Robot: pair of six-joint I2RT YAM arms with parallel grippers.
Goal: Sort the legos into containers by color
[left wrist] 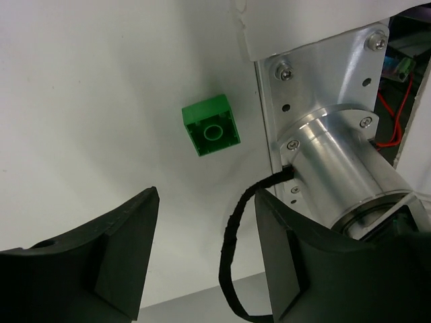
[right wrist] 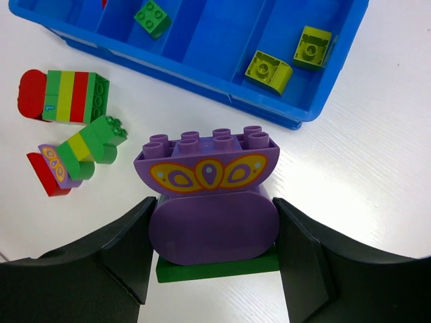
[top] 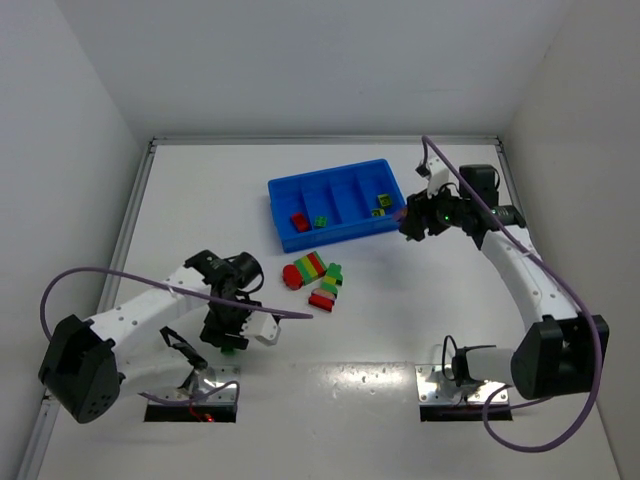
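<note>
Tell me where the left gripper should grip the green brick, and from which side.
Probably by two opposite side walls of the green brick, straight down from above: it lies flat on the table, walls upright. It sits skewed to the left gripper, so twist first.

The blue tray (top: 332, 239) sits slantwise on the surface, four compartments in a row; a red brick (top: 299, 221) lies in the left end one, a green brick (right wrist: 151, 17) in the next, two yellow-green bricks (right wrist: 267, 69) in the right end one; near its front wall a red, green and yellow striped stack (top: 304, 271) lies on its side, a thinner mixed stack (top: 327, 286) just beside it; a lone green brick (left wrist: 211, 125) lies well apart to the left; a purple stack (right wrist: 207, 171), a butterfly-patterned arch over a rounded piece on a green plate, sits pinched in the right hand (right wrist: 214, 208) by the tray's right end.
</note>
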